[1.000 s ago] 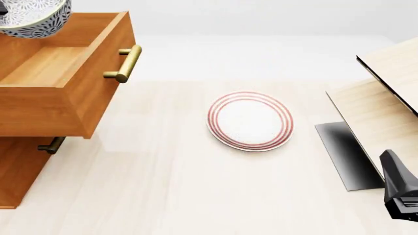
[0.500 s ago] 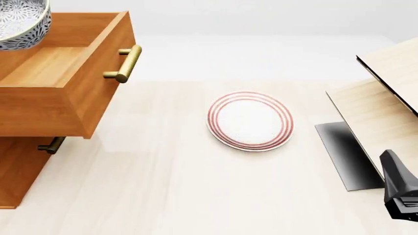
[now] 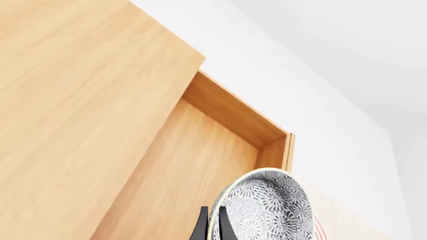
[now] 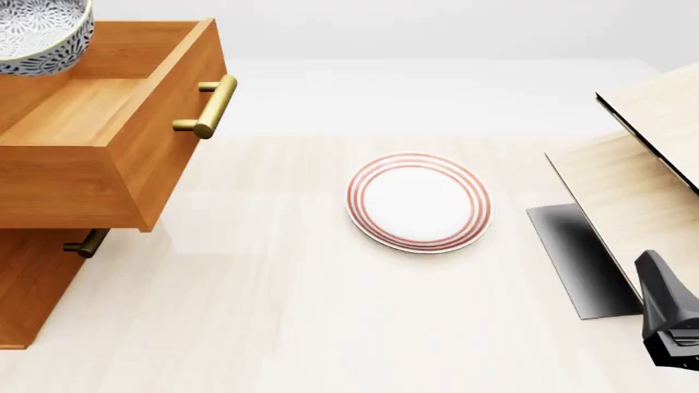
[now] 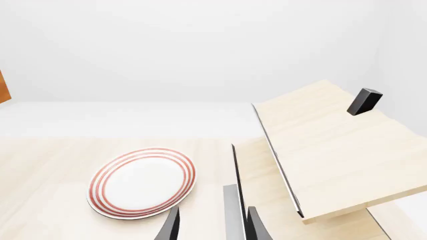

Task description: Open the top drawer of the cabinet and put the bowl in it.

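The left gripper (image 3: 212, 225) is mostly cut off, its fingers clamped on the bowl's (image 3: 263, 207) rim. The bowl hangs above the open top drawer (image 4: 104, 123), tilted, mouth facing away from the fingers. The right gripper (image 5: 212, 225) stands apart, beside the plate (image 5: 143, 181).

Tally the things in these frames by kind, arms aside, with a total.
Bowls: 1, the speckled bowl held over the open top drawer
Plates: 1, the red-ringed plate
Cabinets: 1, the orange-brown cabinet
Pale wood structures: 1, the light-wood structure on the right
Total: 4
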Tool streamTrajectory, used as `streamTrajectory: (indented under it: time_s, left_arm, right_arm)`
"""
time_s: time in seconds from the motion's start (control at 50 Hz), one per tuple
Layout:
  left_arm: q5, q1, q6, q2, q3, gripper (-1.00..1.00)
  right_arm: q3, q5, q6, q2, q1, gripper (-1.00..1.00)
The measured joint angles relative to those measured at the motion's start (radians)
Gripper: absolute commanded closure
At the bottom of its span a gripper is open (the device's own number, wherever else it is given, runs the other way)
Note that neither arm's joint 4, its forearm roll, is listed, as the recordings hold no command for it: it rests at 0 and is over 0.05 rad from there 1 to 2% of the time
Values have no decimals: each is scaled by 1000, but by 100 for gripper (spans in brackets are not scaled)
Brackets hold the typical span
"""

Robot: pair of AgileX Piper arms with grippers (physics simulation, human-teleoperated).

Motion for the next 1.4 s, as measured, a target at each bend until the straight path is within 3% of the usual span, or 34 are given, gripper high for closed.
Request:
streamTrajectory:
  time_s: [1.4]
  left_arm:
    - [-157, 20, -3, 227, 33, 100]
  right_arm:
    - [0, 0, 0, 0, 0, -100]
